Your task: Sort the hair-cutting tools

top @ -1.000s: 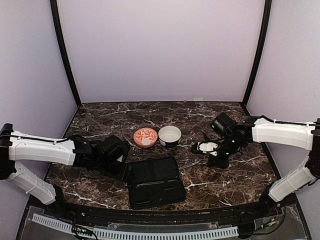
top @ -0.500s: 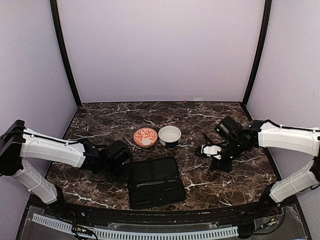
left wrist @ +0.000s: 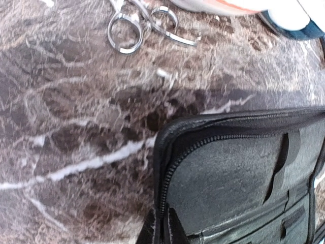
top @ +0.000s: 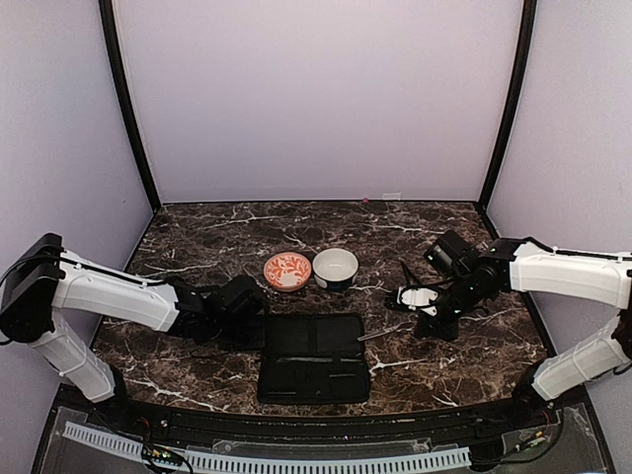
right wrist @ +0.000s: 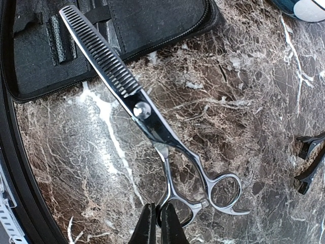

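Two pairs of silvery scissors show in our views. The first pair, the thinning scissors, has one toothed blade and lies slanted in the right wrist view. Its toothed tip reaches over the edge of the black case, while the pivot and both ring handles are over the marble table. The right gripper has its two fingers pressed almost together on the rim of the lower ring handle, so we read it as clamped on this pair. We cannot tell if the pair rests on the marble or is lifted a little.

The second pair, the plain scissors, appears at the top edge of the left wrist view, where we see only its ring handles. It lies on the marble near the orange-patterned bowl and apart from the corner of the case. The white bowl stands just beside the orange one, on its right in the top view.

The left gripper is closed on the zippered rim at the left side of the case. The case lies open and flat, near the front edge, between the two arms.

At the right border of the right wrist view, two slim dark sticks lie on the marble, apart from the ring handles.
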`<state>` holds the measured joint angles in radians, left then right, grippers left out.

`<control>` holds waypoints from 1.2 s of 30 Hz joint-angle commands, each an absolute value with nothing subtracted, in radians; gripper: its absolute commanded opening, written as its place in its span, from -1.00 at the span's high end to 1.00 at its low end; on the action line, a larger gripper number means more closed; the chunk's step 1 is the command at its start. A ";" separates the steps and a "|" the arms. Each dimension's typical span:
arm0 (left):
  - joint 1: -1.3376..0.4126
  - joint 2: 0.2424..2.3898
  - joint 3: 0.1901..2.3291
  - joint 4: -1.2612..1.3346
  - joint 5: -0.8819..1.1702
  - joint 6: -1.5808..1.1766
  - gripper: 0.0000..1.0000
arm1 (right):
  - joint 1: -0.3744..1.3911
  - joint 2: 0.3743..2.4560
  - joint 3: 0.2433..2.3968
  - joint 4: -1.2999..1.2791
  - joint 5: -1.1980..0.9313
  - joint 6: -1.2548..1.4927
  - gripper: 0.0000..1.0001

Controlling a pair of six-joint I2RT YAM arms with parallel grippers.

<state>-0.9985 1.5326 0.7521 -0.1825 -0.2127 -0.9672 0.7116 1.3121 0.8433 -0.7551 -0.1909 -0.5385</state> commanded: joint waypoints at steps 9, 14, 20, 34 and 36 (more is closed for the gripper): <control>-1.001 1.524 0.762 -0.074 -0.379 -1.072 1.00 | 0.756 1.346 0.940 -0.771 -0.201 -0.517 1.00; -1.003 1.504 0.712 -0.023 -0.388 -1.132 1.00 | 0.765 1.345 0.932 -0.776 -0.207 -0.516 1.00; -1.004 1.451 0.752 -0.087 -0.356 -0.970 0.41 | 0.769 1.349 0.938 -0.767 -0.200 -0.502 1.00; -1.281 1.463 0.895 -0.317 0.011 -0.263 -0.08 | 0.766 1.252 0.873 -0.738 -0.114 -0.508 1.00; -1.289 1.509 0.913 -0.334 -0.043 -0.241 -0.07 | 0.760 1.253 0.863 -0.719 -0.072 -0.498 1.00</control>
<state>-1.2755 1.4391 0.8818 -0.2199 -0.0223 -0.3946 0.7593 1.2644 0.8837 -0.7635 -0.1341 -0.5156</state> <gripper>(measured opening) 0.538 0.006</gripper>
